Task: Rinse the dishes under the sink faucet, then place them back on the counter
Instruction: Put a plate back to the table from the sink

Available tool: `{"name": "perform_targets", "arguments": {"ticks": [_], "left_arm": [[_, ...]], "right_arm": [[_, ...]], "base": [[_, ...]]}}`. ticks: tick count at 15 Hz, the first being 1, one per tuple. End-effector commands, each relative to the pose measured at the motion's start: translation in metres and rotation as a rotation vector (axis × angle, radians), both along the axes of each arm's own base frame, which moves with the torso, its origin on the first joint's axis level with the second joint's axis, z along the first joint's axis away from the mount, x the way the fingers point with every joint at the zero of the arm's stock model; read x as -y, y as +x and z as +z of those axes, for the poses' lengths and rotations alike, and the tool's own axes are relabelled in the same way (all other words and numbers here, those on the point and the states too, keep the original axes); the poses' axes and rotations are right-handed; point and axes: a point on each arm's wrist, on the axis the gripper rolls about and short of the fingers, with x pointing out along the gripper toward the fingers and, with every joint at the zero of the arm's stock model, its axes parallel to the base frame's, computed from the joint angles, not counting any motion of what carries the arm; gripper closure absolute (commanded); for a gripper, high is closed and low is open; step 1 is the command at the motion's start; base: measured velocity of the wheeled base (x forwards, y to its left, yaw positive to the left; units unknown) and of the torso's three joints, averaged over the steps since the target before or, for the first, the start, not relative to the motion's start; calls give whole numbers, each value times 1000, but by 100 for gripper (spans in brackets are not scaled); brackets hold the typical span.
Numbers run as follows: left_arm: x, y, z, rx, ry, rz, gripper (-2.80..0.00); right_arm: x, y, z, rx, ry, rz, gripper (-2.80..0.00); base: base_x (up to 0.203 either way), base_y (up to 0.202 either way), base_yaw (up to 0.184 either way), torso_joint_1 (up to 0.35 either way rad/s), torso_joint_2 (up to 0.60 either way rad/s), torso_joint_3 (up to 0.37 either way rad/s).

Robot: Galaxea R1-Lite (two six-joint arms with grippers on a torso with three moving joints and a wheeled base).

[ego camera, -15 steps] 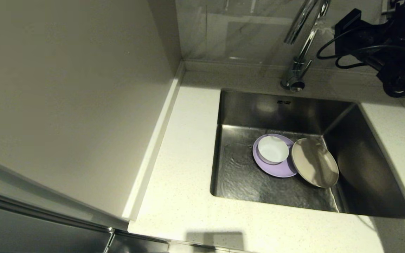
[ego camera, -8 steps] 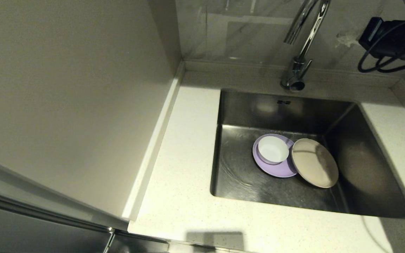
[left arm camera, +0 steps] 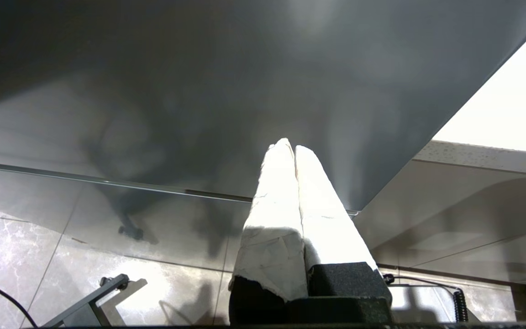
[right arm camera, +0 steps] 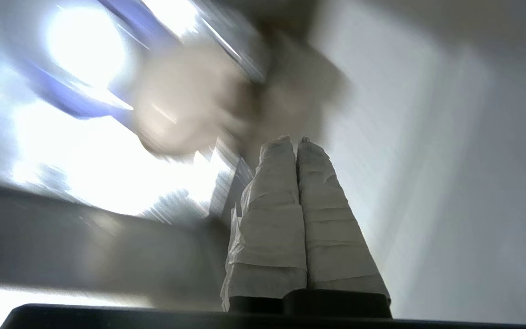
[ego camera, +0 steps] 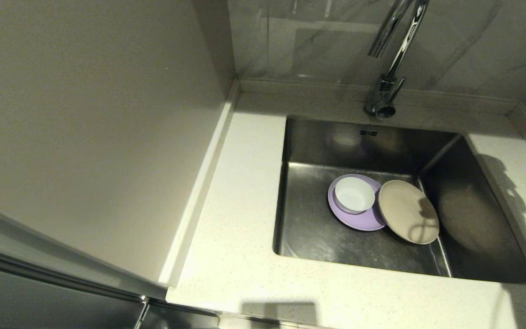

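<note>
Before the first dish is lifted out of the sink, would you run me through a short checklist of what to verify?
1. All dishes sit in the sink: ok. White bowl rests on the lilac plate; beige plate lies beside it, overlapping its edge.
2. Faucet off: ok, no stream visible.
3. Counter has bare room left of the basin: ok.
4. Right gripper ready to grasp: not ok, shut and empty.
5. Right gripper positioned over the dishes: cannot tell, absent from head view.
6. Left gripper out of the way: ok, shut, in front of the dark panel left of the counter.
</note>
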Motion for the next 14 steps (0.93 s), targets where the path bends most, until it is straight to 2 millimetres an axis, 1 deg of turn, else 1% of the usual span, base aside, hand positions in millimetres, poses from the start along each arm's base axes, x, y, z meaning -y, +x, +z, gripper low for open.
{"name": "perform_targets", "arguments": {"ticks": [1, 4, 6, 9, 10, 11, 14], "left_arm": [[0, 0, 0, 3, -1, 0, 0], [0, 0, 0, 3, -1, 0, 0], [0, 0, 0, 5, -1, 0, 0], [0, 0, 0, 3, -1, 0, 0], [0, 0, 0, 3, 1, -1, 0], [0, 0, 0, 3, -1, 0, 0], [0, 0, 0, 3, -1, 0, 0]], "right_arm": [[-2, -19, 2, -37, -52, -90, 0], [-1, -18, -17, -107, -70, -122, 0], [-1, -12, -22, -91, -95, -109, 0], [1, -7, -27, -115, -118, -89, 0], [1, -6, -29, -125, -118, -87, -118], [1, -4, -30, -130, -118, -87, -280], [3, 3, -43, -186, -122, -61, -280]], "base": [[0, 0, 0, 0, 0, 0], [0, 0, 0, 0, 0, 0], [0, 0, 0, 0, 0, 0], [0, 0, 0, 0, 0, 0], [0, 0, 0, 0, 0, 0], [0, 0, 0, 0, 0, 0], [0, 0, 0, 0, 0, 0]]}}
